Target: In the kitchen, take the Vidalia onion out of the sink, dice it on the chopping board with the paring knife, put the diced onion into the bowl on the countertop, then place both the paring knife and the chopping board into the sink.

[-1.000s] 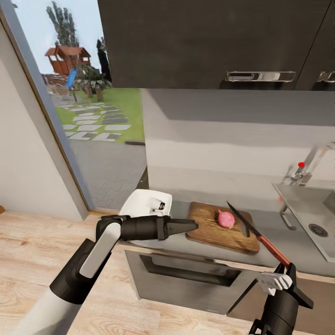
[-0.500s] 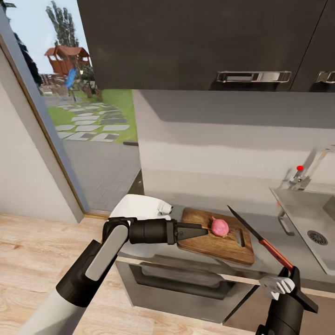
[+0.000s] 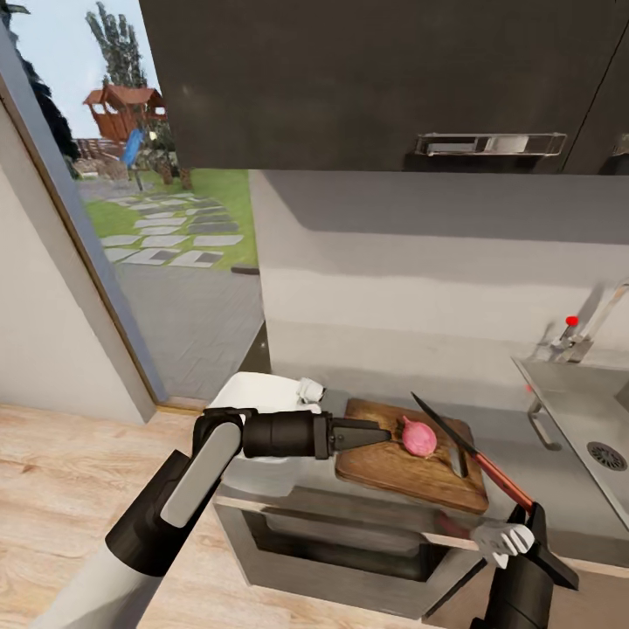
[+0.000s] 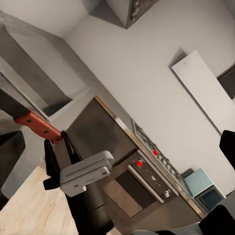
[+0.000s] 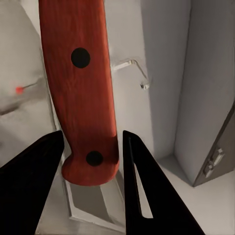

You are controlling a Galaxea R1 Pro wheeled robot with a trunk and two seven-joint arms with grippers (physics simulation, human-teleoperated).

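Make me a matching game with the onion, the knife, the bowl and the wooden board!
Things:
1. Vidalia onion
2. paring knife
3. bowl
4. chopping board

Places:
A. flat on the countertop
B. held in the right tool
C. behind the left arm
D. lying on the board

Pairs: 1-D, 2-B, 3-C, 4-A

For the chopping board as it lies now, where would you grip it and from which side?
Grip the chopping board at its end with the handle slot, coming from the sink side. The slot gives an edge that fingers can close on. The Vidalia onion rests on the board, so it should come off first.
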